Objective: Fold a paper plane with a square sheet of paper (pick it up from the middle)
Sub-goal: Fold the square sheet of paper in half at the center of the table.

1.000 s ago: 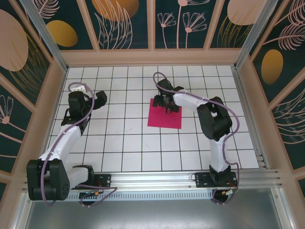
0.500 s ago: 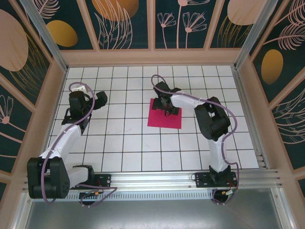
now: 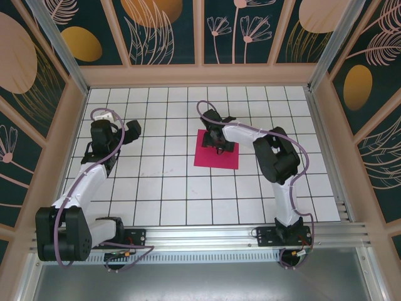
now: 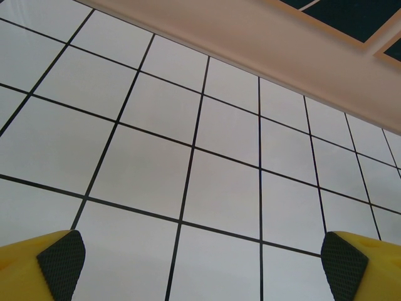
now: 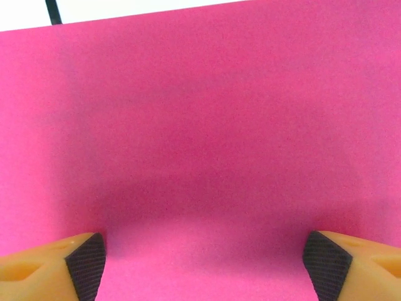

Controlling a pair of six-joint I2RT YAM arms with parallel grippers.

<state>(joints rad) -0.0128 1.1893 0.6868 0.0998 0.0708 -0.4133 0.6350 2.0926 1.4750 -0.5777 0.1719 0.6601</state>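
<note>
Square sheet of paper [image 3: 216,160] lies flat and unfolded on the gridded counter [image 3: 156,182], mid-counter toward the far side, no crease visible. Right gripper [image 3: 217,146] is down over its far half; wrist view shows jaws spread wide, pads at or just above the pink surface [image 5: 200,125], nothing pinched. Left gripper [image 3: 127,129] parked well apart at far left, jaws released over bare tiles [image 4: 203,257]. Judgement: task barely begun, pickup from the middle not made, every fold left.
</note>
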